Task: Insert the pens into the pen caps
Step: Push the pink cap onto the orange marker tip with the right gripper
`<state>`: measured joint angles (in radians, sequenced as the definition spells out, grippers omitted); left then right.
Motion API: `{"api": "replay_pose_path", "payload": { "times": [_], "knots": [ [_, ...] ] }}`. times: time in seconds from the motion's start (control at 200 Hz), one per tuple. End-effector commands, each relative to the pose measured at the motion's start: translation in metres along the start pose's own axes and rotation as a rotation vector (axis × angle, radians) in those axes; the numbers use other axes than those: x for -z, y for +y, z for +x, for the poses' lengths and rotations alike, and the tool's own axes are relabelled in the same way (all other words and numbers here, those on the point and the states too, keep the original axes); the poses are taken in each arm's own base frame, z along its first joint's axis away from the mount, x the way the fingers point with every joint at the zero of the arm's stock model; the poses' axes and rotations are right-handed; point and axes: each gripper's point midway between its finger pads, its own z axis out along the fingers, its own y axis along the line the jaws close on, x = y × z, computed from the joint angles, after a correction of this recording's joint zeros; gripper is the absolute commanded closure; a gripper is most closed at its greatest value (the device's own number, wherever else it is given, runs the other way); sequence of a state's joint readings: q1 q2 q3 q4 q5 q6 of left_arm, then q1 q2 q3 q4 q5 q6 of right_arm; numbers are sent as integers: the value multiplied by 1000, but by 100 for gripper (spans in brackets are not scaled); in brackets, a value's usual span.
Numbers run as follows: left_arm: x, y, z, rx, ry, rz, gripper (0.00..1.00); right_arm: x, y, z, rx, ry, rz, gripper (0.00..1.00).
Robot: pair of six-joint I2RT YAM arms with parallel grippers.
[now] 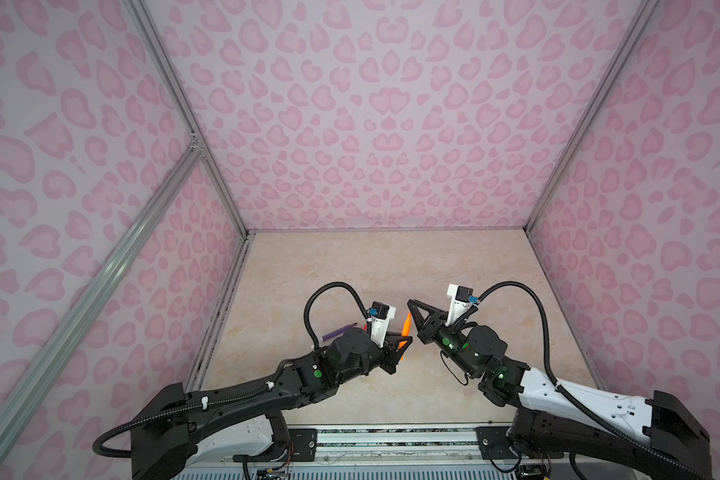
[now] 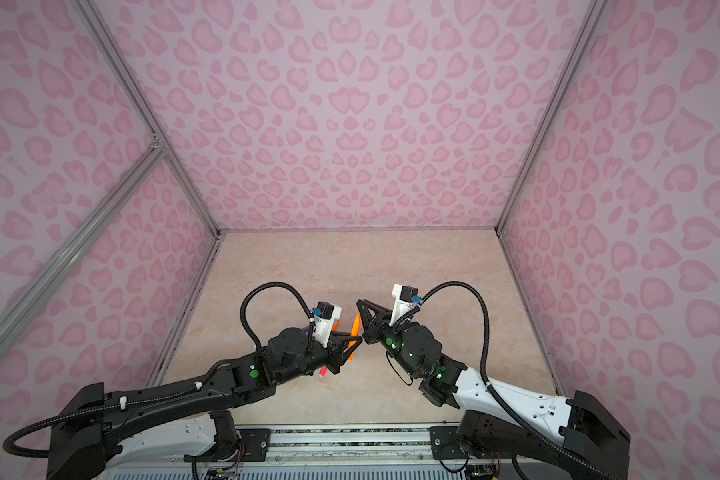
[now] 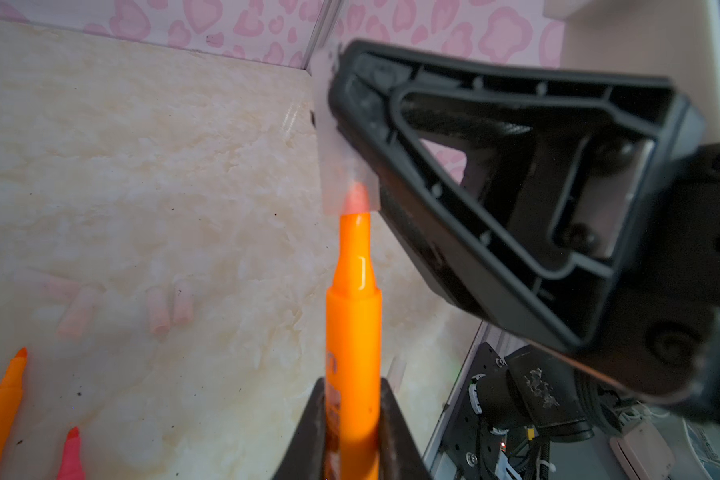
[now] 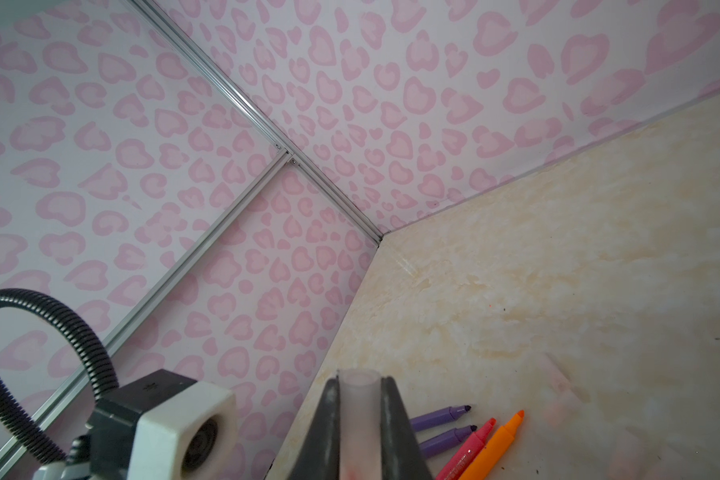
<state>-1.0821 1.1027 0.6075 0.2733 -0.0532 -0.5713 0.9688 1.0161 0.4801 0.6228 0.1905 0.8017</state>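
spare purple, pink and orange felt pens point(image 4: 445, 415): bare on the beige table point(image 1: 350, 270) | left pincer point(image 2: 359, 340): shut tight on one orange felt pen point(image 2: 355, 326), low middle of a top view | tip just inside the see-through plastic cap point(image 3: 341, 178), not pushed home | right pincer point(image 4: 359, 388): shut tight on that cap

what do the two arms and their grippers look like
The left arm is mostly black; the right arm has a white forearm shell with black joints. Each carries a black ribbed cable running to a white wrist camera mount with a blue connector. Green lights glow on the joints. The left gripper and right gripper have black triangular, open-framed fingers.
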Motion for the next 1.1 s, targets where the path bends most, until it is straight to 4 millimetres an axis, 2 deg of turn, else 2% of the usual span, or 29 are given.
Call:
{"api": "replay_pose_path", "payload": {
  "times": [0.0, 0.21, 0.52, 0.72, 0.875, 1.035, 1.095],
  "knots": [
    [3, -4, -16, -13, -69, 6, 96, 0, -3, 9, 18, 32, 9, 100],
    [4, -7, -25, -38, -83, 2, 96, -1, 5, 20, 33, 64, -24, 100],
    [8, -8, -32, -42, -107, 0, 96, 9, 6, 19, 38, 39, -70, 100],
    [15, -11, -37, -44, -130, 18, 96, 10, 17, 28, 38, 64, -155, 100],
    [21, -15, -40, -47, -148, 39, 96, 11, 18, 29, 35, 64, -166, 100],
    [21, -17, -38, -58, -134, 51, 96, 9, 21, 24, 39, 61, -153, 76],
    [20, -15, -37, -58, -132, 45, 96, 8, 22, 20, 44, 57, -139, 72]
  ]
}}
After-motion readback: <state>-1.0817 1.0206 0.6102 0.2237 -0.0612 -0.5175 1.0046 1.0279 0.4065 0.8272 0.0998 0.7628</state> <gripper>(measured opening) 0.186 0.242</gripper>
